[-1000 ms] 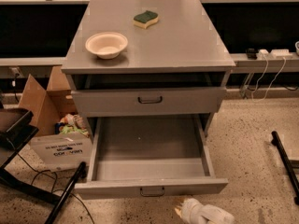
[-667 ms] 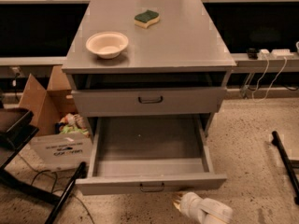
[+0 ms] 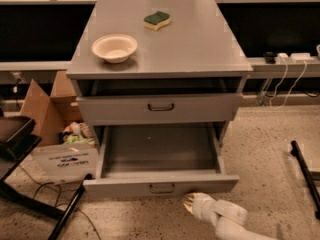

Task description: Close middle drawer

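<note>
The middle drawer (image 3: 125,186) stands pulled far out at the bottom of the grey cabinet (image 3: 200,44). It has a low, wide front panel with a small dark loop handle (image 3: 162,188), and its long grey tray (image 3: 160,149) is empty. My gripper (image 3: 189,202), on a white arm entering from the lower right, is low near the floor, just in front of the drawer's front panel and a little right of the handle. It appears to touch the panel.
Above it is a closed grey drawer with a taller front panel (image 3: 115,109). A cream bowl (image 3: 114,47) and a green-yellow sponge (image 3: 157,20) lie on the cabinet top. Cardboard boxes (image 3: 45,109) and a dark chair base (image 3: 65,216) are at the left, a black bar (image 3: 305,174) at the right.
My gripper has moved up and to the left, closer to the open drawer's front panel. The drawer has moved in a little.
</note>
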